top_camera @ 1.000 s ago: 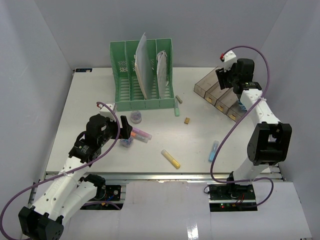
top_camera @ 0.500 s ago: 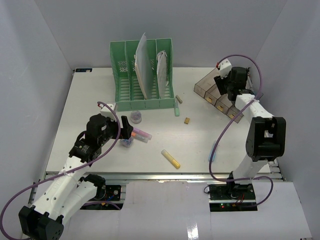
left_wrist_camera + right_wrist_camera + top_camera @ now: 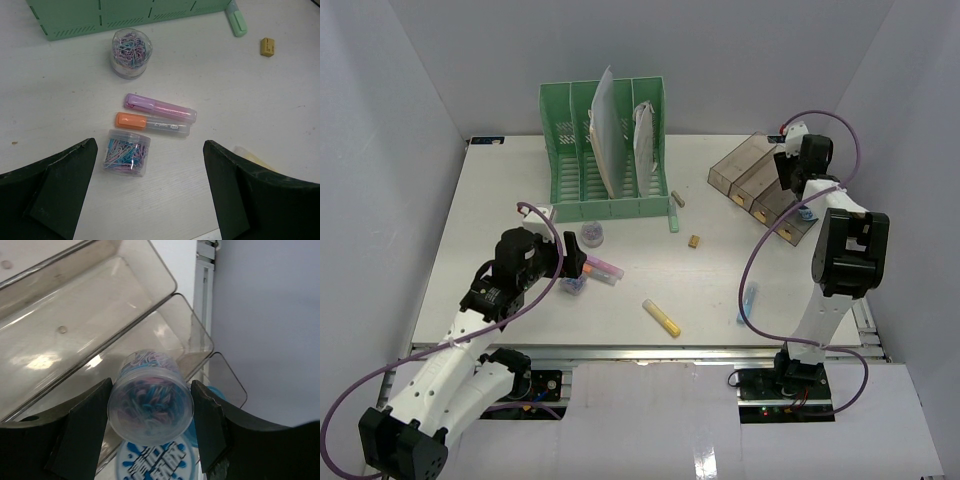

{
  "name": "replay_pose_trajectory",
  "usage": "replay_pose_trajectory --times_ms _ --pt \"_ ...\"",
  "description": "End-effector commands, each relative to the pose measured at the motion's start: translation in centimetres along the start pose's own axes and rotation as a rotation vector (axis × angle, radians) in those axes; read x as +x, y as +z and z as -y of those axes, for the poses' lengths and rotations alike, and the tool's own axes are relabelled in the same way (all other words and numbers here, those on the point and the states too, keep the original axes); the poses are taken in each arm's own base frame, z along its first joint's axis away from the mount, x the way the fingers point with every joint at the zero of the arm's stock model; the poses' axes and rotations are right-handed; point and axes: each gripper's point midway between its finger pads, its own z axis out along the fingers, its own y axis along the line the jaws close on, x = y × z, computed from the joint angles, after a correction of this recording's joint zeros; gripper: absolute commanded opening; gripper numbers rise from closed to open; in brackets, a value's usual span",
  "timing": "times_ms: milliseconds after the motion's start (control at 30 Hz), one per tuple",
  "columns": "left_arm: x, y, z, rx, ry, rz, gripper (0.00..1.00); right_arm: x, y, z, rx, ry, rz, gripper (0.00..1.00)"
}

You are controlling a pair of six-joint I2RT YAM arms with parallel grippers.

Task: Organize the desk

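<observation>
At the left we see the left end effector (image 3: 150,187) spread fully wide, holding nothing, above a small clear round tub of coloured paper clips (image 3: 127,152) lying just beside an orange-capped clear highlighter (image 3: 152,124) and a purple highlighter (image 3: 160,108). The large flat white tabletop (image 3: 470,250) stretches under both arms, metal rail along its near edge, with a green slotted file rack (image 3: 605,160) at its back. At the right, our right end effector (image 3: 149,427) clamps a second clear tub of paper clips (image 3: 150,400) over the clear brown compartment tray (image 3: 75,315).
</observation>
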Motion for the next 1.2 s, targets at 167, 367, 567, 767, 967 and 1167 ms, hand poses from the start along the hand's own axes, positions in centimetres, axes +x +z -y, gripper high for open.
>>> replay_pose_trajectory --times_ms 167,367,567,767,967,1167 --pt "0.1 0.4 -0.1 -0.001 0.006 -0.002 0.98 -3.7 2.4 3.8 0.053 0.085 0.092 0.57" --pt "0.2 0.4 -0.2 -0.002 0.006 -0.008 0.98 -4.0 3.6 3.5 0.016 0.105 0.093 0.76" --pt "0.4 0.6 -0.2 -0.004 0.006 -0.016 0.98 -3.6 4.1 3.3 -0.001 0.111 0.09 0.88" --pt "0.2 0.3 -0.1 -0.001 0.006 -0.004 0.98 -4.1 2.4 2.8 -0.035 0.121 0.113 0.9" --pt "0.2 0.2 -0.1 0.003 0.006 -0.001 0.98 -3.9 -1.7 0.7 -0.132 0.117 0.16 0.9" --pt "0.0 0.1 0.1 0.009 -0.002 0.007 0.98 -3.9 -6.4 -2.2 -0.28 0.095 0.22 0.9"
